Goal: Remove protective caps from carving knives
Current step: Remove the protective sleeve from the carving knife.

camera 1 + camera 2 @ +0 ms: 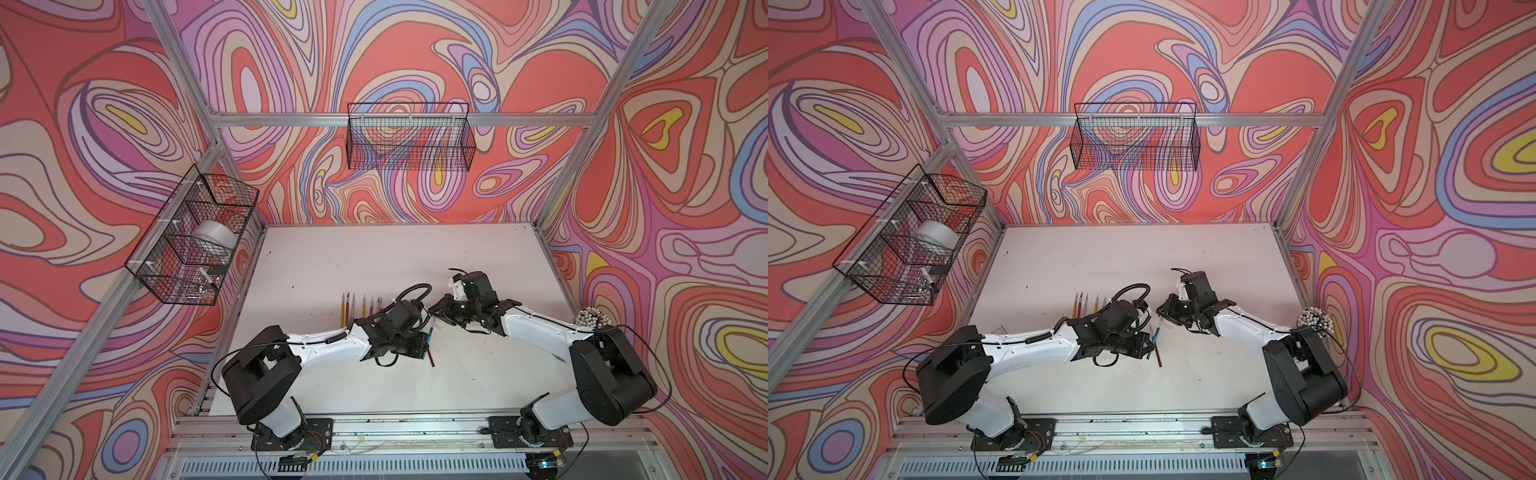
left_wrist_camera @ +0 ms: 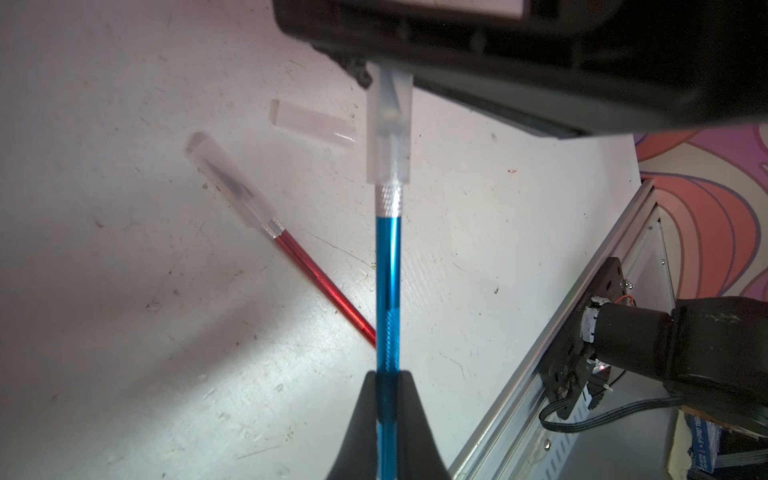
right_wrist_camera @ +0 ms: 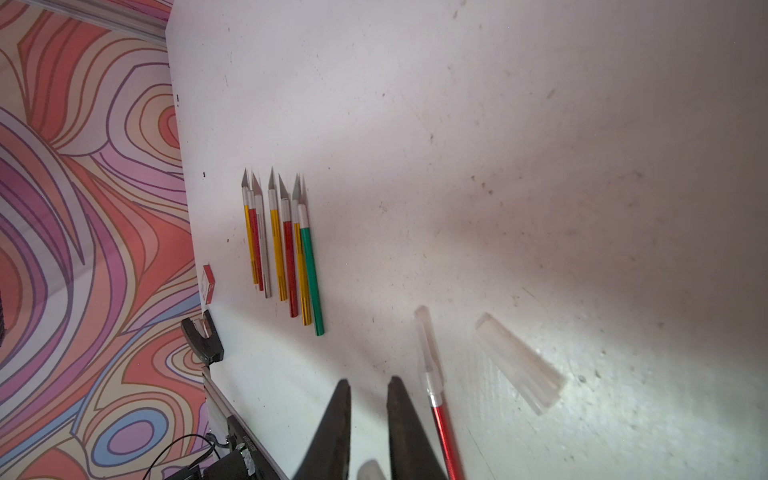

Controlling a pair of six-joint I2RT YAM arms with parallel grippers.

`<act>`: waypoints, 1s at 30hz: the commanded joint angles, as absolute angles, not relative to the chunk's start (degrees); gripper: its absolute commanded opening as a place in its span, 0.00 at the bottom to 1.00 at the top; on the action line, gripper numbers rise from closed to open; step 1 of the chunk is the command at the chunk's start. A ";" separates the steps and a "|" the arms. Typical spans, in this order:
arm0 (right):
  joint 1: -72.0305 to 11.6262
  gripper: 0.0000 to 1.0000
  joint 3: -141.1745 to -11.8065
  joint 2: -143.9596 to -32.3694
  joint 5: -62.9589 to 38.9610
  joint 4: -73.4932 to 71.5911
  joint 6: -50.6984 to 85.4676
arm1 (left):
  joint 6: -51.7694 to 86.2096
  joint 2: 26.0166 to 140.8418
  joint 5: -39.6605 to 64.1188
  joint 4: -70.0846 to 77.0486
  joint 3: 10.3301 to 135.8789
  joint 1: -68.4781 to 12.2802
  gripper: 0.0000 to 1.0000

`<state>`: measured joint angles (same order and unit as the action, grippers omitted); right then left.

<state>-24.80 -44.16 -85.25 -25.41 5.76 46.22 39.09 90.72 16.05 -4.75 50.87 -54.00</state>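
Left of the worktop's (image 1: 374, 249) middle, seven uncapped carving knives (image 3: 282, 249) lie side by side in a row, blades pointing toward the back edge. To their right, near the middle, the left gripper (image 2: 387, 380) is clamped on the handle of a blue knife (image 2: 387, 270). Its translucent cap (image 2: 388, 137) sits over the blade, and the cap's far end reaches in between the fingers of the right gripper (image 3: 368, 380). Those jaws stand narrow. Whether they press on the cap I cannot tell. Under the blue knife a red knife (image 2: 324, 286) lies capped on the worktop, with a loose cap (image 2: 313, 122) near its covered tip.
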 commanded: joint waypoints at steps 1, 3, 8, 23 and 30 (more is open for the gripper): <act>-25.13 0.15 -45.18 -85.59 -25.41 5.15 45.96 | 39.73 89.83 16.09 -3.47 50.34 -53.70 0.09; -25.22 0.13 -45.05 -85.15 -25.31 5.15 45.92 | 39.77 90.00 16.17 -3.45 50.44 -53.68 0.09; -25.17 0.08 -45.07 -84.01 -25.14 5.66 45.94 | 39.81 90.03 16.08 -3.74 50.80 -53.61 0.11; -25.16 0.03 -46.76 -82.82 -25.00 7.05 45.64 | 39.39 91.23 16.69 -3.89 51.64 -53.61 0.26; -25.18 0.03 -46.92 -82.80 -24.88 7.10 45.61 | 39.22 91.80 17.79 -3.18 51.59 -53.61 0.25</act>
<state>-24.84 -45.69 -84.36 -25.32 6.94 46.13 39.24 90.89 16.91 -4.43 50.89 -53.95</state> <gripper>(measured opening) 0.095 0.260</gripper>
